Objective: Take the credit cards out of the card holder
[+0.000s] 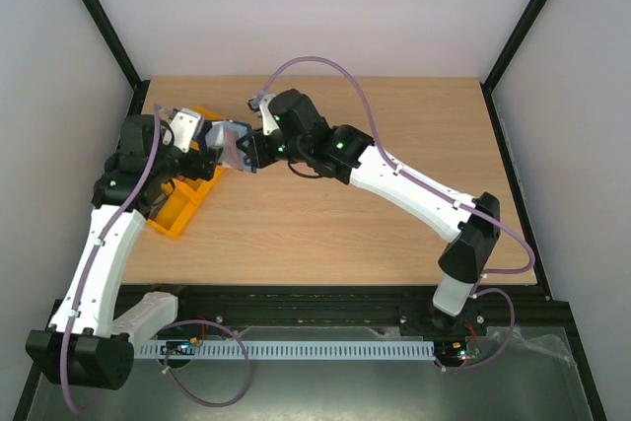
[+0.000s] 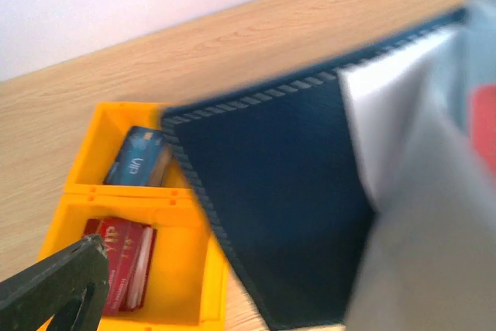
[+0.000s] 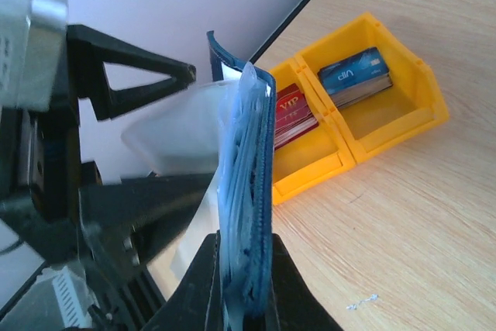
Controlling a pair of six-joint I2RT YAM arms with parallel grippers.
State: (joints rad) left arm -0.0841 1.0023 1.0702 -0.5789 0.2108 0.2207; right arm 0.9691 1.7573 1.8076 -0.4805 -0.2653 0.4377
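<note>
Right tool (image 3: 244, 281) clamped on the lower end of the card holder (image 3: 249, 184), one finger on each face. The holder is navy outside, lighter blue inside, and stands upright and edge-on in the lower centre of the right wrist view, lifted off the tabletop (image 3: 403, 230). In the top view it sits between the two tools, upper left of centre, just right of the orange tray (image 3: 403, 133).

Left tool (image 1: 204, 142) is on the holder's other side. Its fingers are spread wide with a pale see-through flap (image 3: 174, 141) from the holder between them; can't tell if either finger touches the flap.

In the left wrist view the holder's dark outer face fills the centre, blurred. The pale see-through flap sticks out past its right edge, with a blurred red patch further right at the frame edge.

The tray rests on the tabletop, at the upper right of the right wrist view. A blue stack lettered "VIP" (image 3: 355, 75) lies in one compartment and a red stack lettered "VIP" (image 3: 291, 114) in the next one. The third compartment is hidden in this view.
</note>
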